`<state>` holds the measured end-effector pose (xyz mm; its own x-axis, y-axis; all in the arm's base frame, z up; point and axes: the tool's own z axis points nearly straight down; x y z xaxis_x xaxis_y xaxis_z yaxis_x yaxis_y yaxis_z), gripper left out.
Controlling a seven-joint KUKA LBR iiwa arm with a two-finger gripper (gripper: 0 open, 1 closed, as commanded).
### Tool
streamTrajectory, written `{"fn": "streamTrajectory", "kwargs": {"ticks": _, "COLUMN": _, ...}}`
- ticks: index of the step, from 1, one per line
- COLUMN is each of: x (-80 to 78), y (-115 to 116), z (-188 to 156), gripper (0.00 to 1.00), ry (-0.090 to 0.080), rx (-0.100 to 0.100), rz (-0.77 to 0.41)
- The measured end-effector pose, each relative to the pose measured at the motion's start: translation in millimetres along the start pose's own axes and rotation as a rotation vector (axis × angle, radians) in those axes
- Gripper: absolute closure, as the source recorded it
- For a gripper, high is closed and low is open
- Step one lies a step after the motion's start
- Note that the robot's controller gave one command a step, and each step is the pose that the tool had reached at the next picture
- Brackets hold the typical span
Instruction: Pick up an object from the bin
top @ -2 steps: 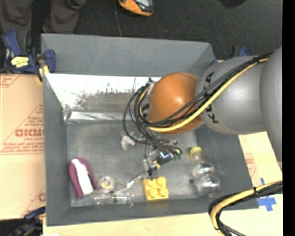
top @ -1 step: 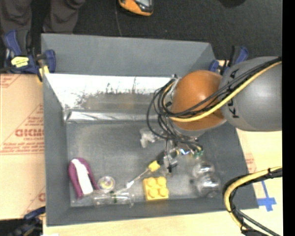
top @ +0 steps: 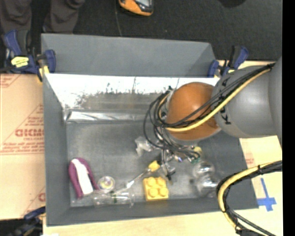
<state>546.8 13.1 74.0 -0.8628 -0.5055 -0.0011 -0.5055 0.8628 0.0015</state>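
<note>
Along the near edge of the bin (top: pixel 113 141), a yellow toy brick (top: pixel 156 188) lies flat with its studs up, about midway along that edge. Toward the near left corner, a purple and white roll-shaped thing (top: pixel 80 178) lies on the floor. Between it and the brick are a small round clear cap (top: pixel 106 183) and some thin clear plastic scraps. In the near right part of the bin sits a crumpled clear plastic piece (top: pixel 205 175). Just beyond the brick, toward the middle of the bin, the tool (top: pixel 168 165) hangs low over the floor. A small yellow bit (top: pixel 154 166) lies just beside it on the left. The brick is the nearest large thing to the tool, on its near side, and the two look close but apart. Whether the tool is released or clenched cannot be told. Another clear scrap (top: pixel 141 144) lies a little farther in, to the tool's left. Above the tool are the round orange cover (top: pixel 189 109) and loops of black and yellow cables (top: pixel 155 119), in front of the far wall.
</note>
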Motion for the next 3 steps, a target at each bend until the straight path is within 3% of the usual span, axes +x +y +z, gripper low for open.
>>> {"fn": "streamTrajectory", "kwargs": {"ticks": 1, "x": 18.2, "y": -66, "z": 3, "gripper": 1.0, "ry": -0.008, "rx": 0.006, "rz": -0.14}}
{"fn": "streamTrajectory", "kwargs": {"ticks": 2, "x": 18.1, "y": -66, "z": 3, "gripper": 1.0, "ry": -0.008, "rx": 0.006, "rz": -0.139}}
{"fn": "streamTrajectory", "kwargs": {"ticks": 3, "x": 20.4, "y": -64, "z": -33, "gripper": 1.0, "ry": 0.0, "rx": -0.001, "rz": -0.139}}
